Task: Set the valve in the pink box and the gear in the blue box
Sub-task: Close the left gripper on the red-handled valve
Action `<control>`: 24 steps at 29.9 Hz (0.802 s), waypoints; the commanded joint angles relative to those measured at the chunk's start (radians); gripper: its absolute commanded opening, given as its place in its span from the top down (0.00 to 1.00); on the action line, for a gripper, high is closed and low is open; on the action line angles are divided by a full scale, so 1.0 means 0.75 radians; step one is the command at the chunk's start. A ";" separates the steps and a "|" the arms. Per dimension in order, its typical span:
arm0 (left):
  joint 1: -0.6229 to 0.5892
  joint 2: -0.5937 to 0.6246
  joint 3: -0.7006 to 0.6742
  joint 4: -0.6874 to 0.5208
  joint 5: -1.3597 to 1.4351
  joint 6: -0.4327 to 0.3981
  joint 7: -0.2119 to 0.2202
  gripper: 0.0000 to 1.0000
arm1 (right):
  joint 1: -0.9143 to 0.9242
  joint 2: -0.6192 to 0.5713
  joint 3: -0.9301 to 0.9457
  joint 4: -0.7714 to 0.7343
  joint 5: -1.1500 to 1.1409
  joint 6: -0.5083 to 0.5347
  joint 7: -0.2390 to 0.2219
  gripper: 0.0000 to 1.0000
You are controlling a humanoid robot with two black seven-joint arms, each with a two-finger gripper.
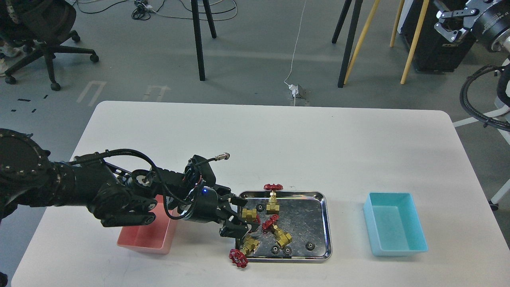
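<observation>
My left gripper (242,216) reaches into the left end of the steel tray (326,223), its jaws apart on either side of a brass valve (250,215) whose red handwheel is mostly hidden. Three more valves are in the tray: one lying with its wheel over the back rim, one lying in the middle (281,235), and one (246,246) with its wheel hanging over the front-left rim. Several black gears (308,246) lie on the tray floor. The pink box (139,237) stands left of the tray, partly under my left arm. The blue box (394,223) stands to the right. My right gripper (444,22) is raised far back right, off the table, fingers apart.
The white table (279,143) carries only the tray and the two boxes. Beyond its far edge are stand legs, wooden poles, a cable and an office chair (44,28) on the floor. A black hose loop (474,103) hangs at the right edge.
</observation>
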 commanded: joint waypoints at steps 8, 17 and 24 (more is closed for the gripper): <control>0.006 -0.005 0.001 0.006 0.010 0.007 0.000 0.37 | -0.010 0.000 0.003 0.000 0.001 0.000 -0.001 0.00; 0.006 0.007 0.003 0.004 0.021 0.040 0.000 0.52 | -0.022 0.000 0.009 0.000 0.001 0.000 0.001 0.00; 0.006 0.009 0.003 0.004 0.037 0.057 0.000 0.64 | -0.022 0.000 0.009 0.000 0.001 0.000 0.001 0.00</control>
